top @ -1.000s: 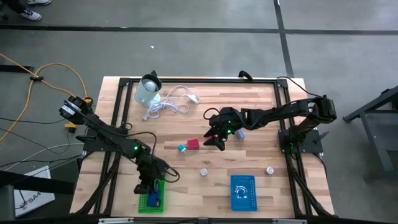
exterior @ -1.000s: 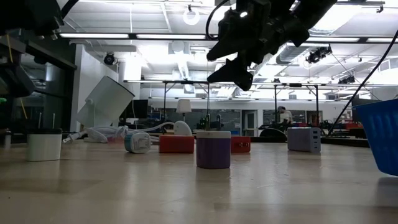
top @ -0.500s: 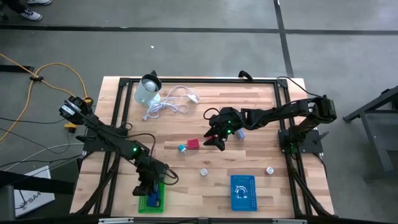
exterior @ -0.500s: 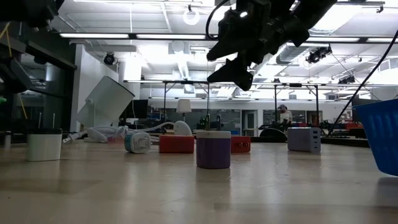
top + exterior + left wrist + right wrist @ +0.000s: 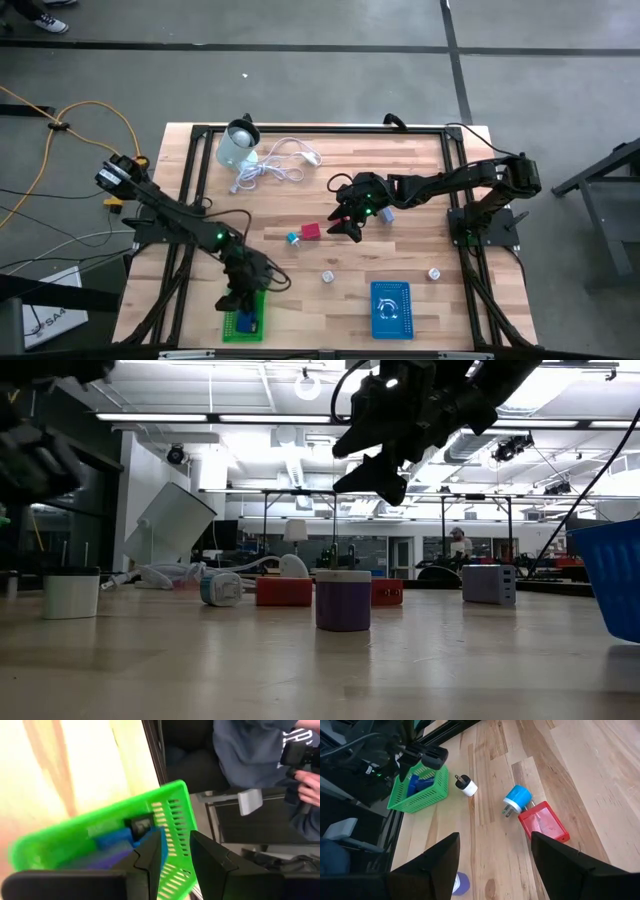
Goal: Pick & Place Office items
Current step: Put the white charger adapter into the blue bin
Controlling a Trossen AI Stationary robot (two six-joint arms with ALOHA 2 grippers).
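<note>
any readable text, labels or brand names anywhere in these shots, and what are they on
None can be read.
White print on a person's dark sleeve in the left wrist view: cut off and blurred.
White mark on the blue basket: too small.
Dark lettering on a white sheet on the floor: too small.

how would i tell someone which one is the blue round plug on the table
Start at the right gripper hovering open over the middle of the wooden table. Beside it lies a flat red block; the blue round plug touches that block. It alone is a sky-blue cylinder with metal prongs.
</note>
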